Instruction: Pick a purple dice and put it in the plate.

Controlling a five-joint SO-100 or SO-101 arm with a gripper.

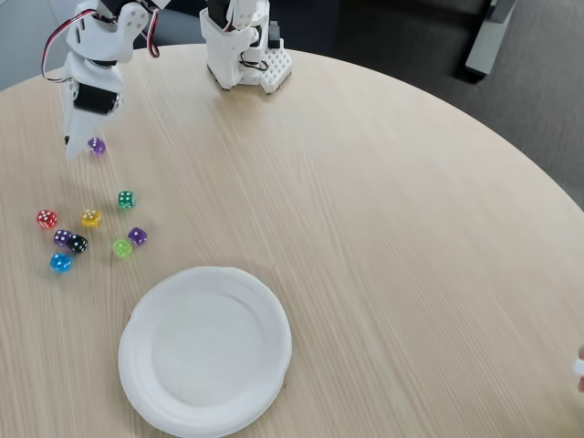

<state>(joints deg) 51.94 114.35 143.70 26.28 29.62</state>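
A small translucent purple die (96, 145) sits right against the tip of my gripper (84, 149) at the table's far left. The gripper points down, and its white finger (73, 137) stands just left of the die. The second finger is hidden, so I cannot tell whether the die is held or lies on the table. Another purple die (137, 235) lies in the loose group of dice nearer the front. The white plate (146, 315) rests near the front edge, below that group, with nothing in it.
Scattered left of the plate are red (46, 218), yellow (90, 218), green (126, 199), lilac (62, 237), black (78, 244), lime (122, 247) and blue (60, 263) dice. The arm's white base (239, 46) stands at the table's far edge.
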